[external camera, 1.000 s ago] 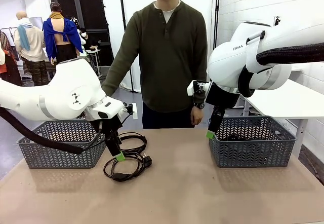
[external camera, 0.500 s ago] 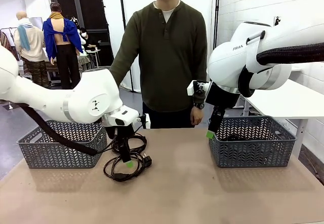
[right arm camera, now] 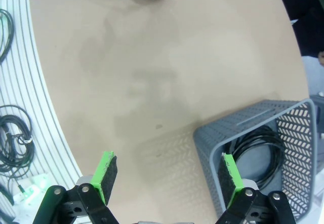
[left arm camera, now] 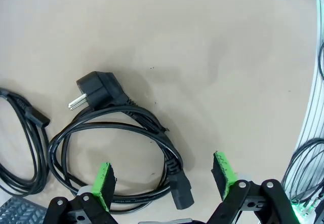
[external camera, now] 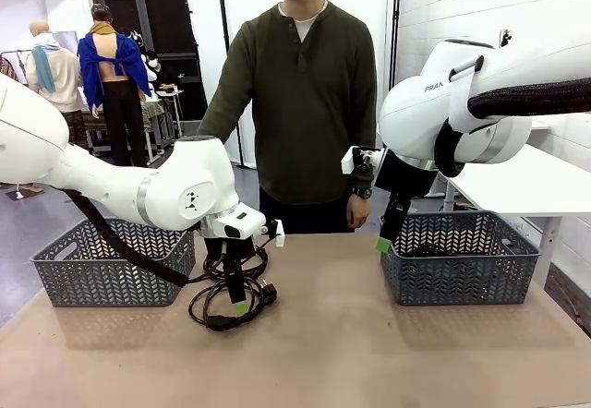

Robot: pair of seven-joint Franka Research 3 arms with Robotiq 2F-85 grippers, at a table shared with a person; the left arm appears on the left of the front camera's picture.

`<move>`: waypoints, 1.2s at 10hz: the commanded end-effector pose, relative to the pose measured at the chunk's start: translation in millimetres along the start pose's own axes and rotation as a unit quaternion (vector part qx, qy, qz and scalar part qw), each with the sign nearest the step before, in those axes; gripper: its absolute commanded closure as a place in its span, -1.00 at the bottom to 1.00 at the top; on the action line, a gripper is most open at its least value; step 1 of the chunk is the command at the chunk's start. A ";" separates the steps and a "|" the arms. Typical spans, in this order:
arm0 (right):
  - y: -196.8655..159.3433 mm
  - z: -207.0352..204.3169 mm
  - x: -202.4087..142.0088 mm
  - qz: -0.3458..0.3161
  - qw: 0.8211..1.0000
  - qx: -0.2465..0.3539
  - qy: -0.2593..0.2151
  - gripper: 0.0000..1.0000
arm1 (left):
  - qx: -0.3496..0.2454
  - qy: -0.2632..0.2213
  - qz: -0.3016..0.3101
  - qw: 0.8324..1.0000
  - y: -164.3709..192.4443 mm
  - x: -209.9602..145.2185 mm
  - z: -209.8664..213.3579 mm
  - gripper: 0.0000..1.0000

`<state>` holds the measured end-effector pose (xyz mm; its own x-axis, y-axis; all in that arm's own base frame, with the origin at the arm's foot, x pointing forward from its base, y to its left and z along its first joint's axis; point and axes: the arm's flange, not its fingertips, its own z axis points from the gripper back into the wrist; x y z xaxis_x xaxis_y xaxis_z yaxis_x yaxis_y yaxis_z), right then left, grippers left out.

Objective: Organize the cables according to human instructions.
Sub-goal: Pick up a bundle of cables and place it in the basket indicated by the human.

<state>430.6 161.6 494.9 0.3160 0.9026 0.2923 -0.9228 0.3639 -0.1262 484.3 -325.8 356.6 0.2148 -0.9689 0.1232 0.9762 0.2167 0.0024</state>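
Front view: my left arm bends down, the left gripper (external camera: 239,305) hanging over the cables (external camera: 214,317) on the table (external camera: 369,353) beside the left basket (external camera: 111,274), whose contents I can't quite make out.

Left wrist view: jaws spread wide above one coiled cable (left arm camera: 121,120).

Right wrist view: the right gripper (right arm camera: 169,176) gapes at the right basket (right arm camera: 203,133); a coil (right arm camera: 263,145) lies inside.

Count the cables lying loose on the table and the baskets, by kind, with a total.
Cables on the table: 2, one with a round plug, one beside it
Baskets: 2, left, right
Total: 4
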 end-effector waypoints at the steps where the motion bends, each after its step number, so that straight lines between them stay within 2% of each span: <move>1: 0.0 -0.7 -0.9 -0.001 1.000 0.000 0.000 -1.00 | 0.000 0.016 0.011 1.000 4.5 7.2 -5.2 -1.00; 12: 0.0 -0.7 -0.9 -0.001 1.000 0.000 0.000 -1.00 | -0.011 0.032 0.012 0.999 -1.5 8.5 -36.1 -1.00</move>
<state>430.6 161.6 494.9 0.3160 0.9026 0.2922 -0.9228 0.3639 -0.1262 482.8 -335.2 322.5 0.2200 -0.9721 0.0817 0.9753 0.2177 -0.0366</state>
